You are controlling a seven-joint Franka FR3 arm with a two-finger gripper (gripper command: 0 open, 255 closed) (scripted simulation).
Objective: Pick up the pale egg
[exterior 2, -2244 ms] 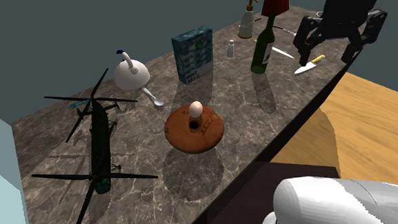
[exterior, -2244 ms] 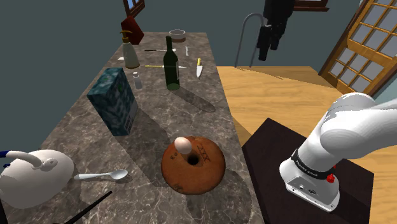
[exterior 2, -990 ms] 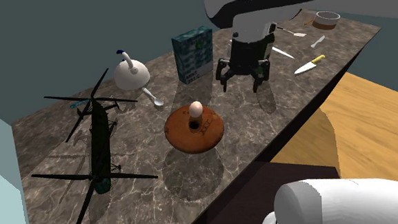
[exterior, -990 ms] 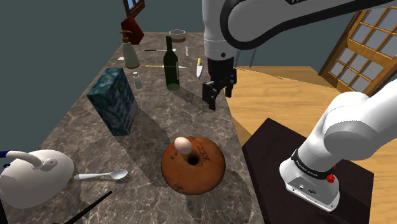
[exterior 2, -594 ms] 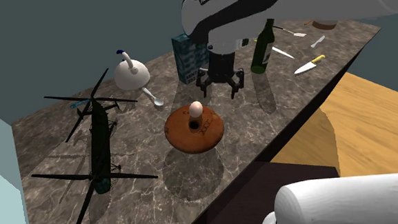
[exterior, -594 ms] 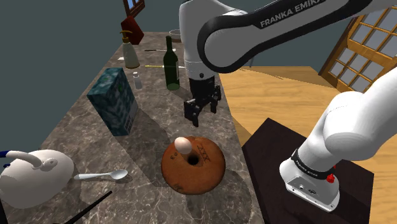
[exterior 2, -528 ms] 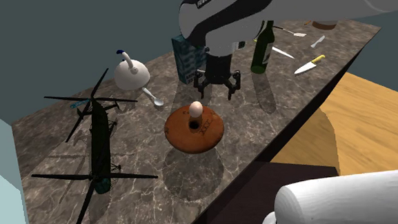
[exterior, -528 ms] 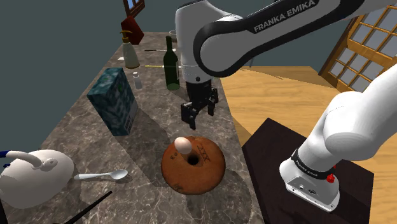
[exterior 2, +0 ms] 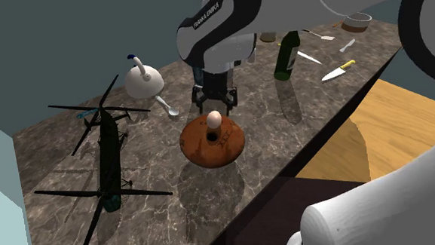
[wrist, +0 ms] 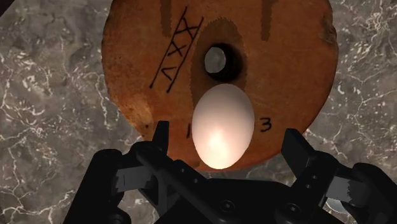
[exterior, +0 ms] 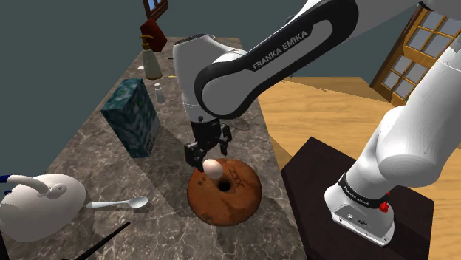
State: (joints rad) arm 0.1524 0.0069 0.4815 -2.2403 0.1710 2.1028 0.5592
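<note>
The pale egg (exterior: 212, 168) rests on a round brown disc (exterior: 224, 195) with a hole in its middle, near the marble table's front edge. My black gripper (exterior: 206, 153) hangs low just over the egg, open, one finger on each side. In the wrist view the egg (wrist: 222, 125) lies between the two fingertips (wrist: 161, 129) with a gap on both sides, so it is not held. In the second exterior view the gripper (exterior 2: 214, 103) stands directly behind the egg (exterior 2: 214, 119) on the disc (exterior 2: 213, 143).
A teal box (exterior: 131, 117) stands beyond the disc to the shoulder view's left. A white kettle (exterior: 37, 203) and a spoon (exterior: 118, 203) lie at that view's lower left. A model helicopter (exterior 2: 108, 157), a green bottle (exterior 2: 286, 53) and a knife (exterior 2: 337, 71) share the table.
The arm has swung from the table's far end down to the disc. The gripper has dropped from beside the bottle to straddle the egg, staying open.
</note>
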